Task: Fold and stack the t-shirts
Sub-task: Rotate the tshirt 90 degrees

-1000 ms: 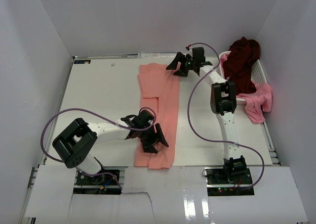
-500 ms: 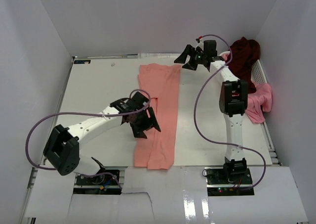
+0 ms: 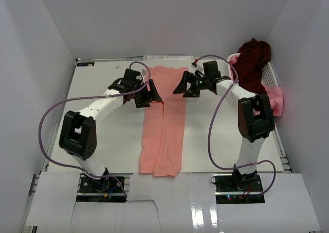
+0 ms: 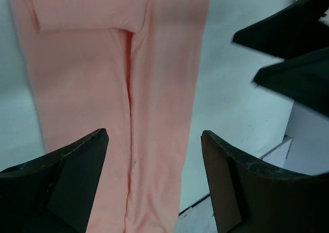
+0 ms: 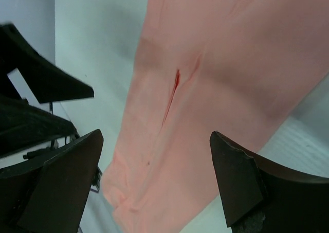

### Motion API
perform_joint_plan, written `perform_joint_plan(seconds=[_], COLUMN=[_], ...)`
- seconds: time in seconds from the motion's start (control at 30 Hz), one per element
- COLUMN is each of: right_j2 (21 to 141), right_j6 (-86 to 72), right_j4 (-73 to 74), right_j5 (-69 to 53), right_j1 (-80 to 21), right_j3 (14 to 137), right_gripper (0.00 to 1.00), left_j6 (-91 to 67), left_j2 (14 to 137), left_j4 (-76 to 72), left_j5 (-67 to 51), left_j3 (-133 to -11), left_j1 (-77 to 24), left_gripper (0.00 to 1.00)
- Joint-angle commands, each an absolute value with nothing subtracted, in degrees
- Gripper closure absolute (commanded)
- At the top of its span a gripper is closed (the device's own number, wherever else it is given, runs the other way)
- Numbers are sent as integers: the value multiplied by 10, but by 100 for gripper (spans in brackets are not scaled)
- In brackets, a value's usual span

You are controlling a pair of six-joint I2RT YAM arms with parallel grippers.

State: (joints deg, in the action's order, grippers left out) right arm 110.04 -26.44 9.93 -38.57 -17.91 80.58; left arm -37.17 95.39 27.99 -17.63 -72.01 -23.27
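Long narrow strip of salmon-pink soft cloth t-shirt (image 3: 164, 130), both sides folded in to meet along a centre crease, flat on the white table (image 3: 123, 140). Placed down the middle of the table, from close to the far edge almost to the near edge, with a short flap of cloth turned across at the far end.

Black two-finger left gripper (image 3: 149, 98) over the left side of the strip's far part, fingers spread wide, nothing between them. In the left wrist view, only pink cloth and white table between the two black fingers, well below them.

Black two-finger right gripper (image 3: 182, 89) opposite it, over the right side of the same far part, fingers likewise spread wide and empty. In the right wrist view, the centre crease below the gap, with a short darker slit in the cloth. Grippers near each other, facing across the strip, not touching.

White slatted plastic basket (image 3: 270, 77) at the far right corner of the table. Dark maroon crumpled cloth t-shirt (image 3: 252, 60) heaped in it, rising above the rim. Brighter pink cloth t-shirt (image 3: 276, 98) draped over the basket's near side, down toward the table's right edge.
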Motion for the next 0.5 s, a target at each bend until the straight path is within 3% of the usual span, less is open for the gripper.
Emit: perform_joint_plan(seconds=[0.0, 0.47], right_j2=[1081, 1176], right_j6=[-257, -266], right_j4=[84, 41], right_j5=[-398, -412], right_j1=[-201, -227], right_j3=[757, 749], right_gripper=[10, 12], left_j6=[-358, -378], left_j2=[985, 1150], left_j4=[161, 78], left_j5=[-291, -319], left_j3=[-747, -805], left_j1=[-205, -181], left_gripper=[16, 18])
